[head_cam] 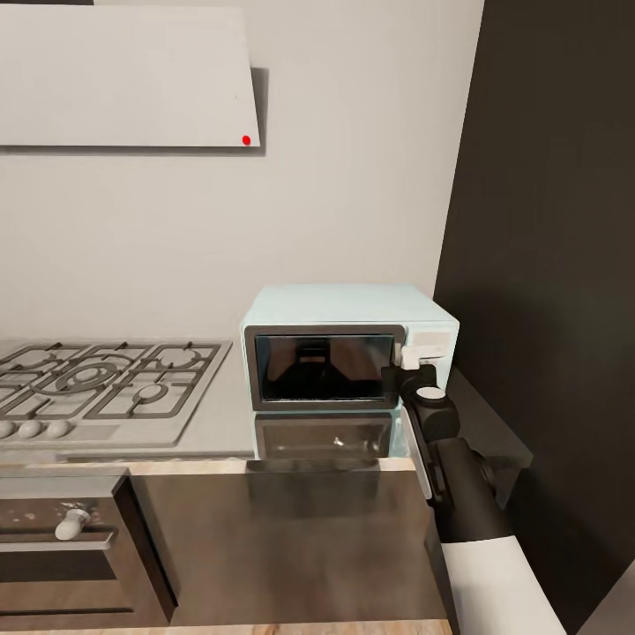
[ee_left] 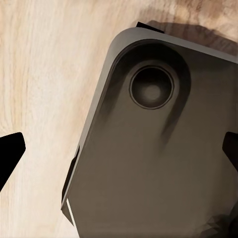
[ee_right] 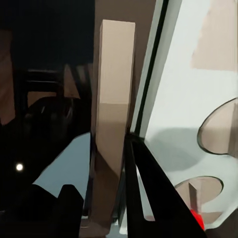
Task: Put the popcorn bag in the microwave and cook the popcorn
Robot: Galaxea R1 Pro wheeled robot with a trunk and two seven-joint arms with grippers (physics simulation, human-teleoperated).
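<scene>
No legible labels noted. Right gripper (head_cam: 407, 363) at microwave (head_cam: 348, 353) door handle (ee_right: 113, 119), fingers either side; grip undetermined. Hob (head_cam: 97, 384) left.

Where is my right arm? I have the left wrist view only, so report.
Observer: In the head view, the right gripper is at the microwave, by the right edge of its door.
Operator: Give me the door state.
Observer: The door looks closed, flush with the front.
Operator: Report the grip.
Observer: In the right wrist view, a pale upright handle stands between the fingers. I cannot tell whether they press it.
</scene>
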